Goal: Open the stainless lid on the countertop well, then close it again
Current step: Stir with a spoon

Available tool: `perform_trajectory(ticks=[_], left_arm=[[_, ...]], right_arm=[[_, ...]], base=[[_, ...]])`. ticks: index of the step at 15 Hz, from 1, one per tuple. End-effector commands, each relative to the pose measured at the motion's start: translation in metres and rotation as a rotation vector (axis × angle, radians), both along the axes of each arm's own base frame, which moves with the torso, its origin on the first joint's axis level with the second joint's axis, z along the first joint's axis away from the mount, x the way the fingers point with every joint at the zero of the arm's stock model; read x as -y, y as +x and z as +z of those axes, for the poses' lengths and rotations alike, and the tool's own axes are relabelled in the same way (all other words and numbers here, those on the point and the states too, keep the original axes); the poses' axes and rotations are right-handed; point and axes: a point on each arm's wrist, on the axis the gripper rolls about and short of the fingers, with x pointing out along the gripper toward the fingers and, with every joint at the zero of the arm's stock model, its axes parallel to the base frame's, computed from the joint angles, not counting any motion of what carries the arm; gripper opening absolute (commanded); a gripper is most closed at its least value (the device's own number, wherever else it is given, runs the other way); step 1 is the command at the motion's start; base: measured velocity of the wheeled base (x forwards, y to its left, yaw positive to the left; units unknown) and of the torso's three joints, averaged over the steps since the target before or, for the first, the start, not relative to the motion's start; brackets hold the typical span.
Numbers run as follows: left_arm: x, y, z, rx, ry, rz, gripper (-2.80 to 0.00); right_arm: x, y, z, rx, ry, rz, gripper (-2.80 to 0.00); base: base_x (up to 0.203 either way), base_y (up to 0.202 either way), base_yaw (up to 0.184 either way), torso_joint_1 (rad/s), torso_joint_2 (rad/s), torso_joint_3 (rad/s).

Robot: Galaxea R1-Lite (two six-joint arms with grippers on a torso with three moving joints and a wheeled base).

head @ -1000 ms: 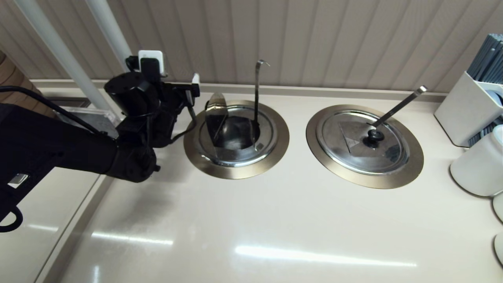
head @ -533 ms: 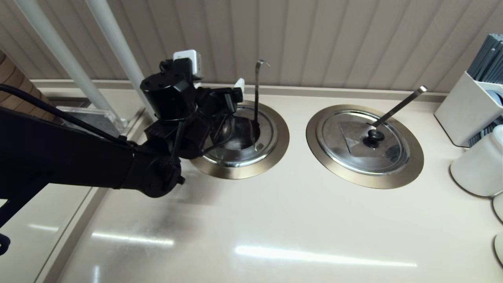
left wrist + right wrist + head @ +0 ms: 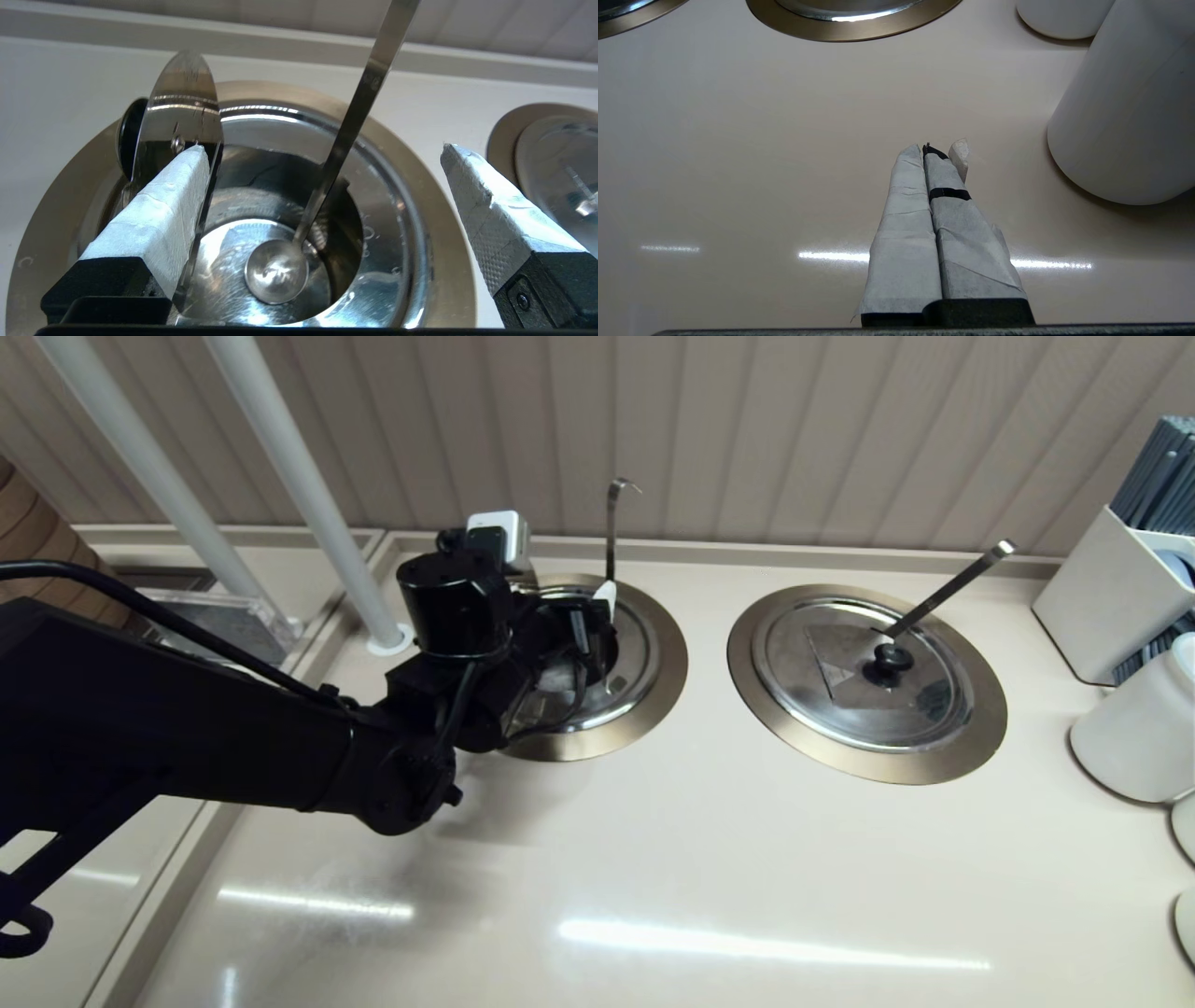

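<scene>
Lid (image 3: pixel 180 112) stands on edge at well's (image 3: pixel 434 224) 9 o'clock — thin, stiff, slick steel; take the knob (image 3: pixel 126 144). Left gripper (image 3: pixel 322 186) fingers spread, empty; right gripper (image 3: pixel 936 161) clenched, parked.

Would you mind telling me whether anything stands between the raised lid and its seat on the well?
Yes: the ladle handle rises through the open countertop well, though the stainless lid, standing on edge beside it, cannot be judged for clearance. The open left gripper also straddles the opening.
</scene>
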Motion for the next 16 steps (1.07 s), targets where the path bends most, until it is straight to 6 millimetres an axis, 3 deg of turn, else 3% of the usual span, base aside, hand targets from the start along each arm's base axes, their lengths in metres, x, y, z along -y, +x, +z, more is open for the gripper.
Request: perform_trajectory(ticks=[1,7,11,16], left_arm=[[-0.003,0.007,-0.008,-0.019,0.024,0.022,0.00],[-0.030,0.030,-0.007,-0.013,0.051,0.113,0.00],[-0.024,0.028,-0.011,-0.017,0.057,0.088,0.00],[-0.007,0.019,-0.031,-0.063,0.098,-0.018,0.00]], right_arm=[[0.000,0.000,-0.001,-0.006,0.000,-0.001,-2.80],[0.000,0.000,-0.001,-0.006,0.000,-0.001,-2.80],[0.000,0.000,-0.001,-0.006,0.000,-0.001,-2.80],[0.000,0.000,-0.001,-0.006,0.000,-0.001,-2.80]], base=[[0.000,0.000,0.000,0.000,0.00,0.000],[0.000,0.000,0.000,0.000,0.00,0.000],[0.000,0.000,0.000,0.000,0.00,0.000],[0.000,0.000,0.000,0.000,0.00,0.000]])
